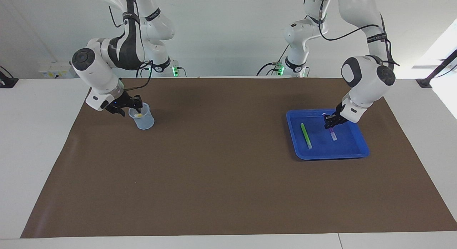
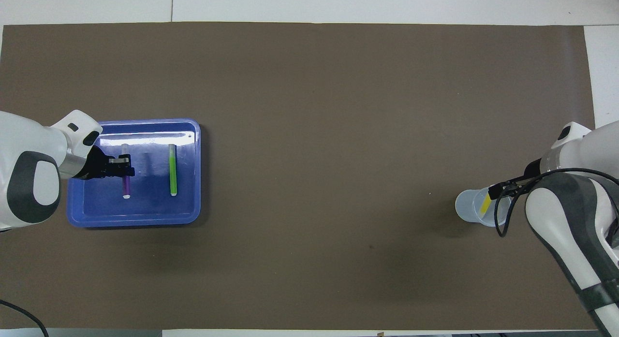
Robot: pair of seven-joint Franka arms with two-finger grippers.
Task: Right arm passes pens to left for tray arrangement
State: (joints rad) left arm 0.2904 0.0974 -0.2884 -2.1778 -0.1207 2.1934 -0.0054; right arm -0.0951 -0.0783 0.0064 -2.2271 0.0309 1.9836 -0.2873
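Gripping purple pen (image 1: 331, 131) low inside blue tray (image 1: 361, 143), left gripper (image 1: 330, 124) clamped on it. Green pen (image 1: 306, 135) lying flat in tray, beside purple, apart. Right gripper (image 1: 134, 106) at clear cup (image 1: 144, 121) rim, over yellow pen (image 1: 138, 115) standing in cup; jaw state unclear.

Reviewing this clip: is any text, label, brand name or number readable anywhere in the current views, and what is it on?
None can be read.
Left arm: a black band of pale lettering on the forearm, too small to read.
Right arm: similar bands on the upper links, also too small.
Green pen, purple pen, yellow pen, tray and cup: no markings visible.
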